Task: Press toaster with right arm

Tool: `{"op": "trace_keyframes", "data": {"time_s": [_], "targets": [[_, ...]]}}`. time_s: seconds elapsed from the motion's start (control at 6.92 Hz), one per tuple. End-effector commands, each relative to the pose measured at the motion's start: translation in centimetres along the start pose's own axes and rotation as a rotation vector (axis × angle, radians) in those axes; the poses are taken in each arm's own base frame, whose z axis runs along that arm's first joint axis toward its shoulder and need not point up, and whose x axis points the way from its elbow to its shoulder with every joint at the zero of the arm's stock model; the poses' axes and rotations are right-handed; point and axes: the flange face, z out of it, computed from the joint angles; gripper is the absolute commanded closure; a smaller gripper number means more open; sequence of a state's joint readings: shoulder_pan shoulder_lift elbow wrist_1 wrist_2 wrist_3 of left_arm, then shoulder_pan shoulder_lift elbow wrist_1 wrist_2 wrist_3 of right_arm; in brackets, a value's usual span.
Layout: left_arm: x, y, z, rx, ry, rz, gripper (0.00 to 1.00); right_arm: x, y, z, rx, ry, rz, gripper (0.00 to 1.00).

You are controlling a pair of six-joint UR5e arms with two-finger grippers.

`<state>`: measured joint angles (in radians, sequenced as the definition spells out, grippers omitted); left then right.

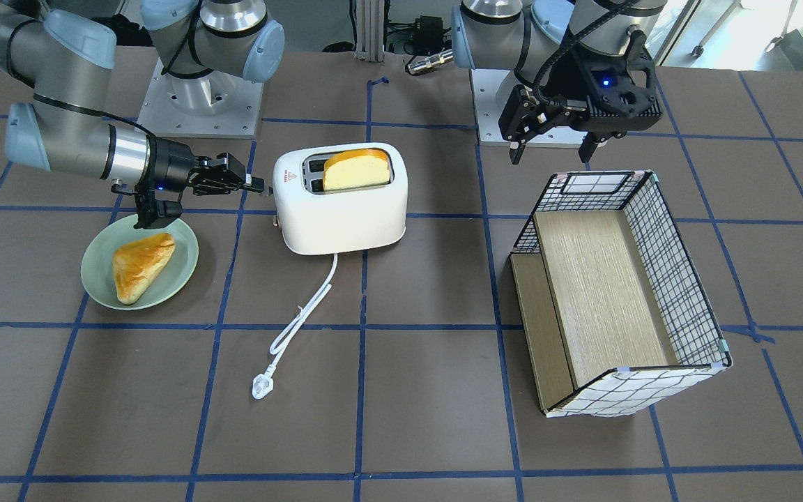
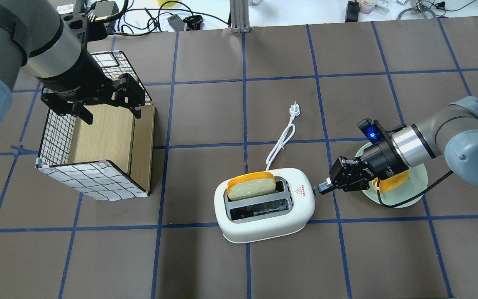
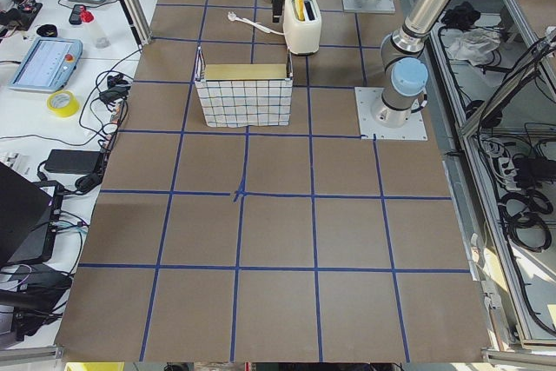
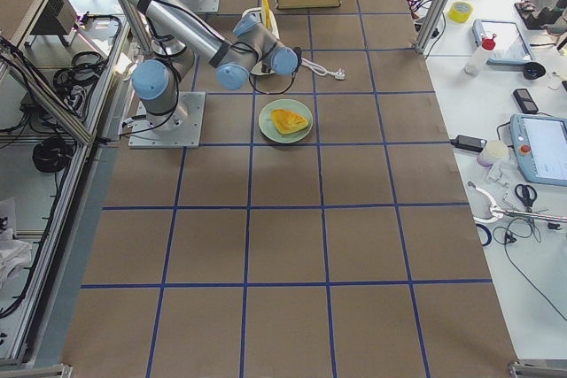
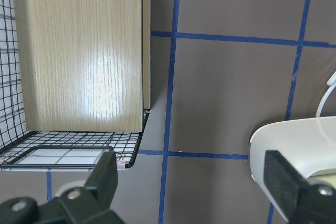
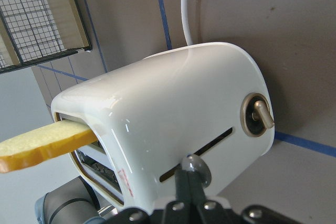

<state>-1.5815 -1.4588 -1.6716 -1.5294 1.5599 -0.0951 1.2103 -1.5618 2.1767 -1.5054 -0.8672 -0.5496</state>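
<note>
The white toaster stands mid-table with a slice of bread upright in one slot; it also shows in the overhead view. Its cord ends in a loose plug. My right gripper slants downward, shut, with its fingertips against the toaster's end. In the right wrist view the shut tips touch the lever knob in its slot. My left gripper is open and empty above the near end of the wire basket.
A green plate with a golden pastry lies under my right wrist. The wire basket with a wooden shelf lies on its side at my left. The cord runs away from the toaster across the table.
</note>
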Motion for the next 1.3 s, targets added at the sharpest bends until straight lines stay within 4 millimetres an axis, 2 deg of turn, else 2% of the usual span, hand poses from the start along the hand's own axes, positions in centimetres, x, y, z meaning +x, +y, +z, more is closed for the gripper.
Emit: {"op": "trace_keyframes", "data": {"time_s": [0.0, 1.16], "targets": [[0.0, 0.0, -0.1, 0.001, 0.0, 0.0, 0.0, 0.7, -0.5, 0.4, -0.011, -0.007, 0.009, 1.0], [0.0, 0.0, 0.0, 0.0, 0.0, 0.0, 0.0, 2.1, -1.6, 1.2, -0.026, -0.012, 0.018, 1.0]]}}
